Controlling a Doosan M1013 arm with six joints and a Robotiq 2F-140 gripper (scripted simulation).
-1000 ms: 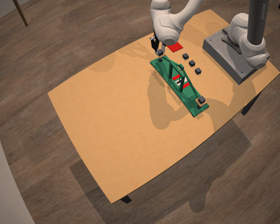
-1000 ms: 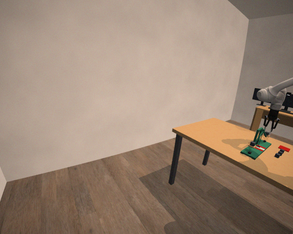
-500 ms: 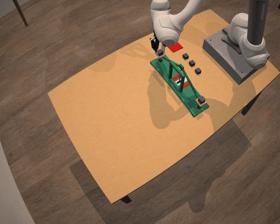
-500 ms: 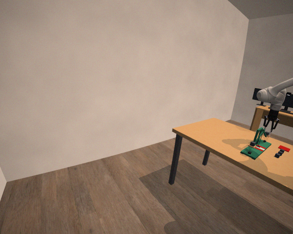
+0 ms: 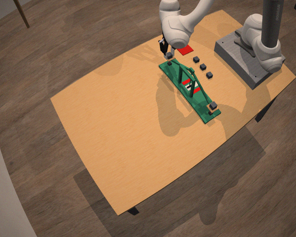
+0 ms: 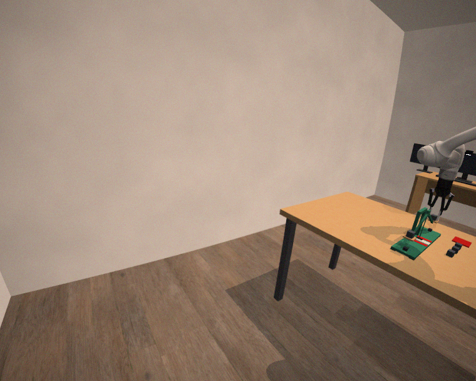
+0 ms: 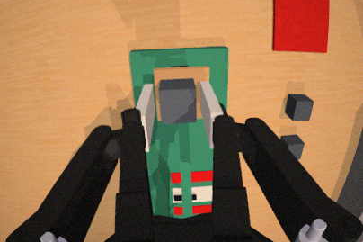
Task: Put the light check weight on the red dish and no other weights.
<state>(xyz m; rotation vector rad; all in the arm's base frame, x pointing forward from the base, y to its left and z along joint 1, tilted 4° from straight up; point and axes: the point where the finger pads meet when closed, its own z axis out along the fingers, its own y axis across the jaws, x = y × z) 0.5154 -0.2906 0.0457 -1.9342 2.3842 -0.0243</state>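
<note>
The green rocker balance [image 5: 203,112] [image 6: 410,251] [image 7: 141,60] carries one dark weight on each pan. My gripper [image 5: 169,53] [image 6: 434,216] [image 7: 177,96] is open, its fingers on either side of one dark weight [image 7: 177,103], with gaps visible in the wrist view. That weight sits on its tan pan [image 7: 159,74]. The other pan's weight [image 5: 213,105] [image 6: 411,234] is at the far end. The black pointer [image 5: 189,87] hangs over the white field [image 7: 205,193]. The red dish [image 5: 185,50] [image 6: 461,242] [image 7: 301,19] lies flat with nothing on it.
Three more dark weights [image 5: 196,59] [image 5: 203,67] [image 5: 209,75] stand in a spaced row between the balance and the grey robot base [image 5: 235,61]. None touches the dish. The balance's uprights [image 5: 180,74] and beam rise beside the gripper.
</note>
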